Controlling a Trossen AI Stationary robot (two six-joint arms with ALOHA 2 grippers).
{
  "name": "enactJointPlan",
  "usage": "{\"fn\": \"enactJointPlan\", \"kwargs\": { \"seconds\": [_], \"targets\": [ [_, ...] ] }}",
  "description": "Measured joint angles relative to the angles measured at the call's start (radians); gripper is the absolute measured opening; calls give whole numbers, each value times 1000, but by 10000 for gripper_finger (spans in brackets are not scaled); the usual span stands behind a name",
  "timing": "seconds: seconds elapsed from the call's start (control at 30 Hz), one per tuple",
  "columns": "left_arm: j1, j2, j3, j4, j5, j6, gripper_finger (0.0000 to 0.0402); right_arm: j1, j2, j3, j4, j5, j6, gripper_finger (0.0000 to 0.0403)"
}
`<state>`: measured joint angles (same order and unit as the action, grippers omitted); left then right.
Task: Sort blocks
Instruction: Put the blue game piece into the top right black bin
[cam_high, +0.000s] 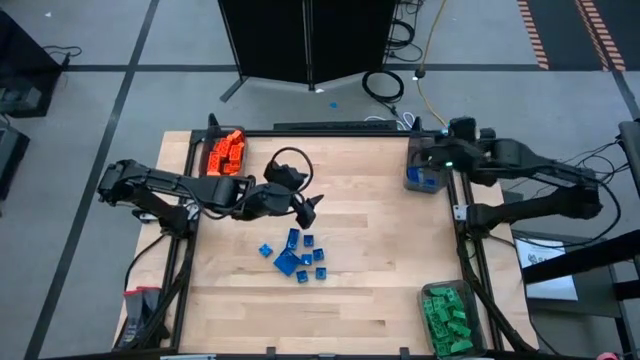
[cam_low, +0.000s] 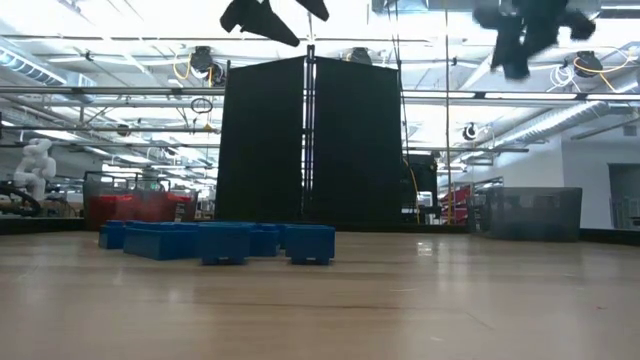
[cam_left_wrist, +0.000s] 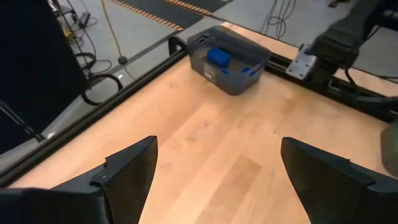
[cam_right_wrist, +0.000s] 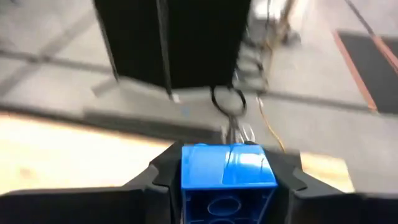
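Several blue blocks lie in a loose cluster on the wooden table, a little left of its middle, and show in the low view as blue blocks. My left gripper hangs open above the table just behind them, with nothing between its fingers; it is the left gripper at the top of the low view. My right gripper is at the far right, by the bin of blue blocks, shut on one blue block. My right gripper pinches the blue block by two opposite sides between its two fingers. The fingers slant down toward the table's far edge. The block is lifted clear of the table, one face with round hollows turned to the wrist camera.
A bin of orange blocks stands at the far left corner and a bin of green blocks at the near right corner. The blue bin lies ahead of my left gripper. A black panel stands beyond the far edge.
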<state>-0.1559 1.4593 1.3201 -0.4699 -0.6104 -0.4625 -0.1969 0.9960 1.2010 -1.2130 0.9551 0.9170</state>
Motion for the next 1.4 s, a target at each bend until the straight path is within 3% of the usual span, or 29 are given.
{"fn": "enactJointPlan", "kwargs": {
  "seconds": [0.17,0.47,0.83,0.9,1.03,1.13,1.23,1.4],
  "targets": [
    [-1,0,0,-29,5,0,340,-121,18,-181,66,-128,72,122],
    [-2,0,0,-121,13,-27,340,-329,19,-476,449,-396,150,122],
    [-1,0,0,-146,16,-31,340,-434,58,-521,455,-483,100,122],
    [-1,0,0,-146,16,-31,340,-441,60,-521,454,-483,91,148],
    [-1,0,0,-152,16,-31,340,-465,59,-521,454,-483,86,259],
    [-1,0,0,-167,16,-33,340,-482,59,-521,454,-488,85,309],
    [-1,0,0,-220,54,-80,340,-485,59,-521,469,-541,67,325],
    [-25,0,-76,-320,151,-258,340,-468,38,-492,566,-659,-41,315]
  ]
}}
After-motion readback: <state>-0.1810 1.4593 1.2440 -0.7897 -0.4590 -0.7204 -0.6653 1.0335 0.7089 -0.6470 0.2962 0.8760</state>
